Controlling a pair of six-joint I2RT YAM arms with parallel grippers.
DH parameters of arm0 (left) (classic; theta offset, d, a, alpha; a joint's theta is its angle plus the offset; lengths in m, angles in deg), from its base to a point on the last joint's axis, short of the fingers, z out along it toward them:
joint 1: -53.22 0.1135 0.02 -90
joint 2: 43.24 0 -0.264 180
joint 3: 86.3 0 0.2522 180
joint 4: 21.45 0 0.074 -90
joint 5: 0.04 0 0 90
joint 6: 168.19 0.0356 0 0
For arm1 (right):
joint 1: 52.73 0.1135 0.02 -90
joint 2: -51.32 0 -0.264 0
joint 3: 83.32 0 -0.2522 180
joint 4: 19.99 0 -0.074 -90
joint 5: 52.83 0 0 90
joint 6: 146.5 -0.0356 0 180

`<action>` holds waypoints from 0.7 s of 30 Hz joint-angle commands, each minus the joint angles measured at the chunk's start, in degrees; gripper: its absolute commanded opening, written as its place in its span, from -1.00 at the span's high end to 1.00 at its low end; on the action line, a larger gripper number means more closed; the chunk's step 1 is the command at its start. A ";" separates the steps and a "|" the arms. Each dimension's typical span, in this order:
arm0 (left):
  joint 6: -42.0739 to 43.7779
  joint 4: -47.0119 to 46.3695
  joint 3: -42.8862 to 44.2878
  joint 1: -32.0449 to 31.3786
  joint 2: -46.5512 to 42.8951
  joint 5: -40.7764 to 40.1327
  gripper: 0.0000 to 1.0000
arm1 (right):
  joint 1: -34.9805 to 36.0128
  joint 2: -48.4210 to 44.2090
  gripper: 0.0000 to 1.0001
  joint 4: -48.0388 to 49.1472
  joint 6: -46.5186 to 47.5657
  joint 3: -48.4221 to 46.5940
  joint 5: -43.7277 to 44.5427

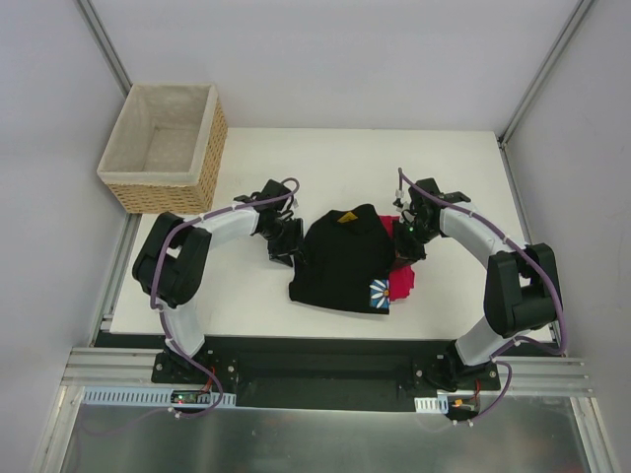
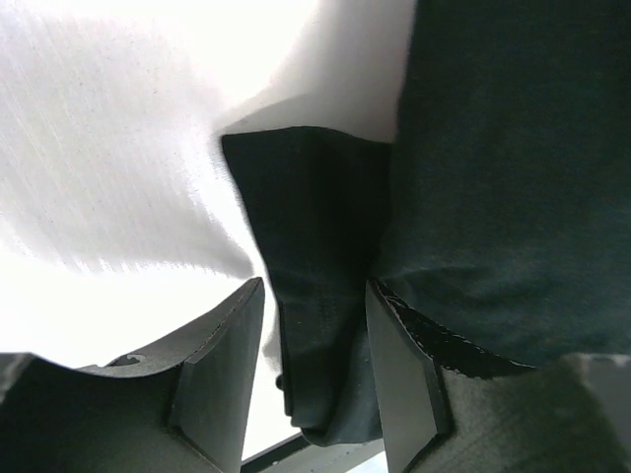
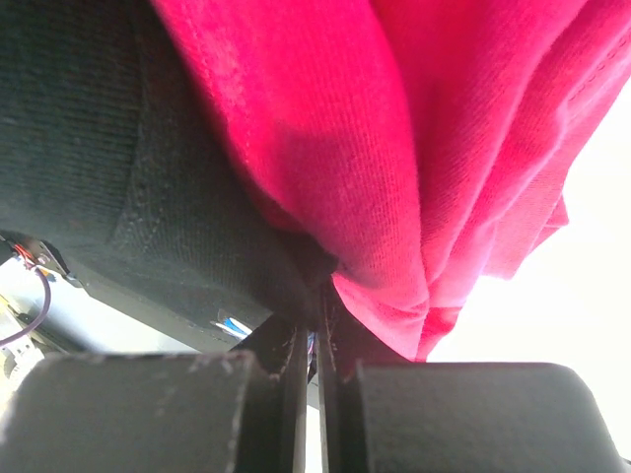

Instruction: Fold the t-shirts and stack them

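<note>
Lying near the middle of the white worktop (image 1: 246,305), the black shirt (image 1: 340,258) is seen bunched into a rough block. Its blue daisy print (image 1: 381,294) is turned up at the near right corner. The red shirt (image 1: 402,284) is found just beside it on the right, touching it and partly covered by it, so that only a strip of red is shown from above.

The left gripper (image 1: 286,246) is placed at the left edge of the black shirt. In the left wrist view the jaws of this gripper (image 2: 314,286) are held apart. A narrow hanging fold of the black shirt (image 2: 325,217) is caught in the space between them, and more black cloth is spread to the right. A bright gap is seen beside one finger (image 2: 222,374), so the fold is not clamped.

The right gripper (image 1: 406,236) is placed at the far right edge of the shirts. In the right wrist view its jaws (image 3: 317,330) are closed to a thin slit. The edge of the black shirt (image 3: 394,177) is drawn down to the tips, where the cloth is pinched. Black cloth (image 3: 89,148) is seen to the left of the red.

A wicker basket (image 1: 212,148) with a pale lining is set at the far left corner, well apart from both shirts.
</note>
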 commanded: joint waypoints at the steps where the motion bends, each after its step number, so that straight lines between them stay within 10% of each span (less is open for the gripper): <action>1: 0.82 -0.15 -1.16 0.17 0.56 -1.03 0.10 | 0.01 -1.13 0.99 -3.45 1.75 -1.70 3.82; 16: 0.38 -3.40 -2.31 0.26 4.43 0.11 0.12 | -0.08 -0.78 0.98 -5.04 2.54 -2.50 4.53; 21: 0.38 -4.20 -1.87 0.17 5.66 2.30 1.00 | -0.08 -1.48 0.99 -4.95 2.45 -2.15 4.70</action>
